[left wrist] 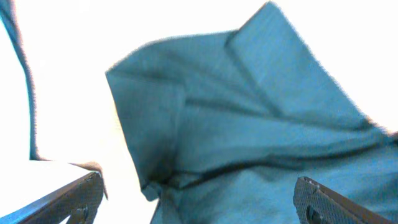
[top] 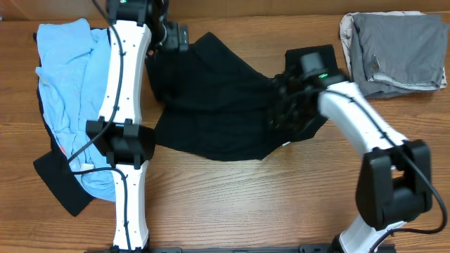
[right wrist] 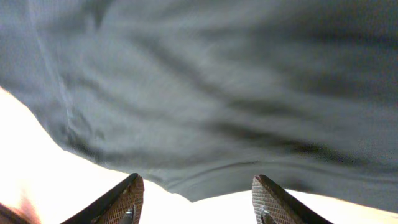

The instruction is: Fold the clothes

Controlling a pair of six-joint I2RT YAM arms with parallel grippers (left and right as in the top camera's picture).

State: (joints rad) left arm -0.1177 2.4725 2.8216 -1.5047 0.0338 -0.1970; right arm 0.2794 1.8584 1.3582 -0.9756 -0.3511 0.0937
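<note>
A black garment (top: 211,105) lies spread and rumpled in the middle of the table. My left gripper (top: 184,39) is open at its back left corner; in the left wrist view the cloth (left wrist: 249,124) lies between and beyond the open fingers (left wrist: 199,196). My right gripper (top: 285,112) is open over the garment's right edge; in the right wrist view the fingers (right wrist: 196,199) straddle the hem of the dark cloth (right wrist: 205,93). Neither gripper holds anything.
A light blue garment (top: 70,77) lies on the left over a black piece (top: 60,179) near the front left. A folded grey garment (top: 397,49) sits at the back right. Bare wooden table (top: 267,204) runs along the front.
</note>
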